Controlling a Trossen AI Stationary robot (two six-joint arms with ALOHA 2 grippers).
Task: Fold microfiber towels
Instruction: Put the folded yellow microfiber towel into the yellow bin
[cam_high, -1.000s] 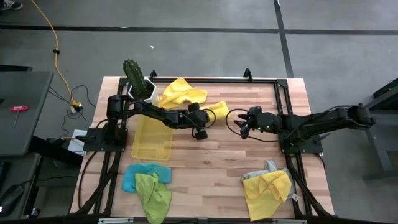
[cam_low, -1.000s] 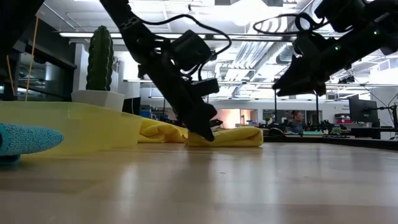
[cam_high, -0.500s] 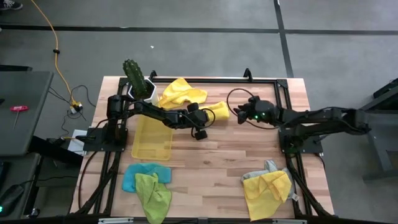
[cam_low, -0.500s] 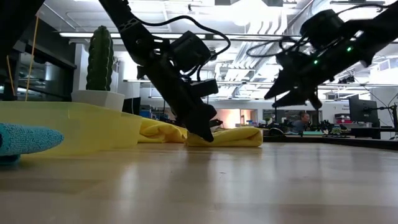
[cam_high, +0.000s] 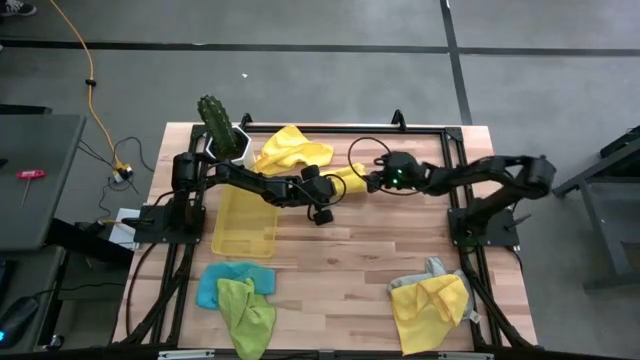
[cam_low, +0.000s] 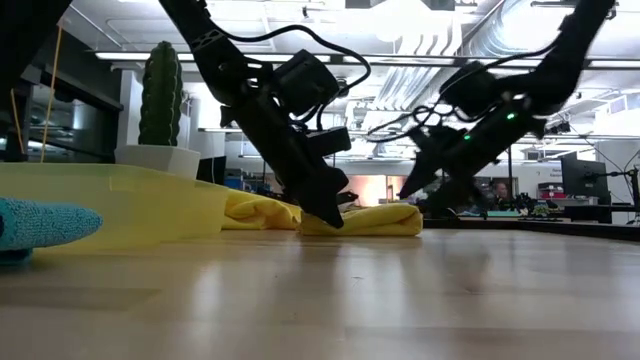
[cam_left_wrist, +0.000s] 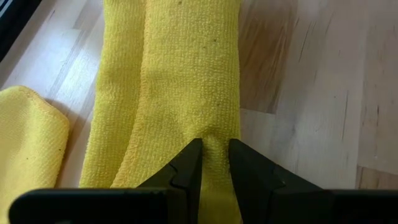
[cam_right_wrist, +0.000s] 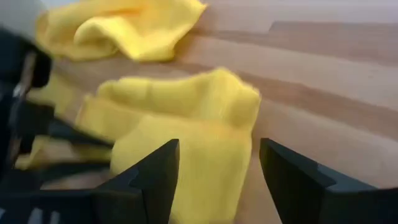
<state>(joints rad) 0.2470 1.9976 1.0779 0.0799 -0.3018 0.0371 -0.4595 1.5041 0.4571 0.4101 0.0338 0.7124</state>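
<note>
From my station the folded yellow towel (cam_left_wrist: 186, 81) reads as soft cloth with a fine nubbly, matt weave, and the looser yellow towel (cam_high: 292, 147) behind it looks like the same fuzzy fabric. The tabletop (cam_high: 350, 250) is pale wood in planks with visible grain and a slight sheen that I see in the low view, while the tray (cam_high: 245, 225) is translucent yellow plastic, smooth. The left gripper (cam_left_wrist: 214, 163) has matt black, hard-looking fingers (cam_left_wrist: 186, 168).

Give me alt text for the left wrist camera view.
The left gripper is pinched shut on a fold of a bright yellow towel lying on the wooden table. A second yellow towel lies beside it.
</note>
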